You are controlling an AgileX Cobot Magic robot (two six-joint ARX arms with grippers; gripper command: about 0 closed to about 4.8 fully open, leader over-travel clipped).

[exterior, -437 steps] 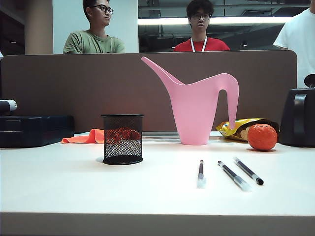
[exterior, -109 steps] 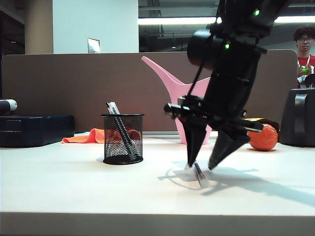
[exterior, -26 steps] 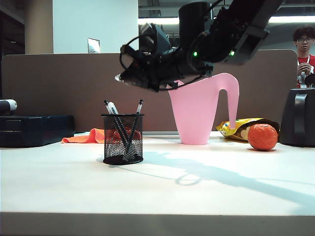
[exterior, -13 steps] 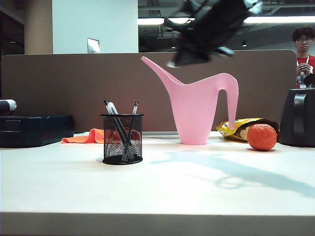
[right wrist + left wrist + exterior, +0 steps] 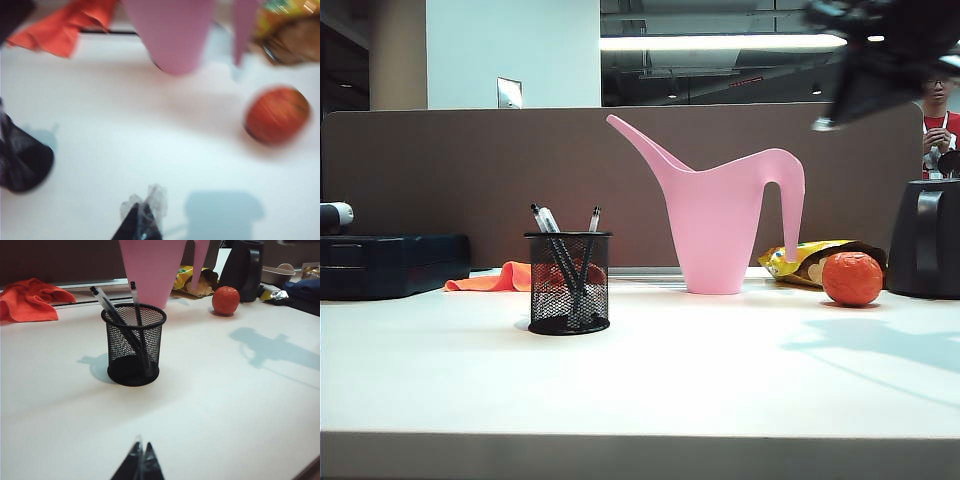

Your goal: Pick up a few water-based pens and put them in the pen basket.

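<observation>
The pen basket (image 5: 568, 285) is a black mesh cup standing on the white table, left of the middle. Three water-based pens (image 5: 552, 232) stand in it, their capped ends leaning out over the rim. In the left wrist view the pen basket (image 5: 133, 347) and its pens (image 5: 107, 302) lie well ahead of my left gripper (image 5: 141, 447), which is shut and empty, low over the table. My right gripper (image 5: 825, 122) is a blur high at the upper right, far from the basket. In its own view the right gripper (image 5: 142, 212) is shut on nothing, and the basket (image 5: 20, 157) is at the edge.
A tall pink watering can (image 5: 720, 220) stands behind the basket. To its right are an orange ball (image 5: 852, 278), a yellow snack bag (image 5: 800, 260) and a black jug (image 5: 925, 240). An orange cloth (image 5: 495, 280) and a black box (image 5: 390, 265) lie at the back left.
My right arm has swung up and away from above the basket to the upper right. The third pen now stands in the basket. The left gripper has moved a little.
</observation>
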